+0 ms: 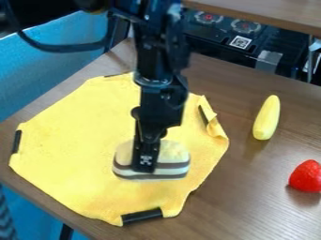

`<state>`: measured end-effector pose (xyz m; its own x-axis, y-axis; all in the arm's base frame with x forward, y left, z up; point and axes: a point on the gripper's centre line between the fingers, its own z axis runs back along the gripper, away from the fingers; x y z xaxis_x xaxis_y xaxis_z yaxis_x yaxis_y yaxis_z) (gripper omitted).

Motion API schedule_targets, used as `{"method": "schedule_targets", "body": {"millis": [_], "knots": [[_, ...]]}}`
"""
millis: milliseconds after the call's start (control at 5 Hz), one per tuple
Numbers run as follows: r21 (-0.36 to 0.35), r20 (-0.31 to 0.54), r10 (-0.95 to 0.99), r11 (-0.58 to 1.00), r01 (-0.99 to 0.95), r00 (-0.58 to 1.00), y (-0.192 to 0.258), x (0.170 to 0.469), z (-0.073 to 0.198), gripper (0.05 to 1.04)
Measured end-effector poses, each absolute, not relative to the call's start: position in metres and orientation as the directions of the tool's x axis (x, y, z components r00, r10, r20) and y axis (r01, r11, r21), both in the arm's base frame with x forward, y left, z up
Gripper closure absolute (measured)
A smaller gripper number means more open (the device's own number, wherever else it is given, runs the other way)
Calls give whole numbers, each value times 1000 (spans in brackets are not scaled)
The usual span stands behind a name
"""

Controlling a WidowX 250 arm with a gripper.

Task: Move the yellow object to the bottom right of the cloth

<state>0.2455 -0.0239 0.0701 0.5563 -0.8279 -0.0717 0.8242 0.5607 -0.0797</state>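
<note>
A wooden desk carries a yellow cloth, where the black gripper stands at a striped block; whether it is clamped there cannot be told. The elongated yellow object, presumably the one wanted, lies off the cloth, right of the gripper in the view and farther back, its long axis running front to back, narrower end pointing away, slightly right.

On my brown wooden table I see a taped yellow cloth, with a yellow oblong toy and red strawberry to its right.
</note>
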Motion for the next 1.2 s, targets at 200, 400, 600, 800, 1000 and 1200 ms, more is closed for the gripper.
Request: {"method": "schedule_targets", "body": {"millis": [200, 400, 600, 800, 1000, 1200], "knots": [[-51, -79, -815, 578, 814, 574, -7, 248, 64, 432], [-49, -96, -792, 608, 792, 602, 7, 247, 50, 362], [-45, -87, -760, 649, 759, 644, 12, 249, 47, 101], [-89, -80, -752, 659, 747, 654, 9, 244, 48, 82], [-135, -64, -770, 637, 759, 635, 7, 242, 58, 83], [-171, -62, -777, 627, 760, 627, 4, 243, 71, 83]]}}
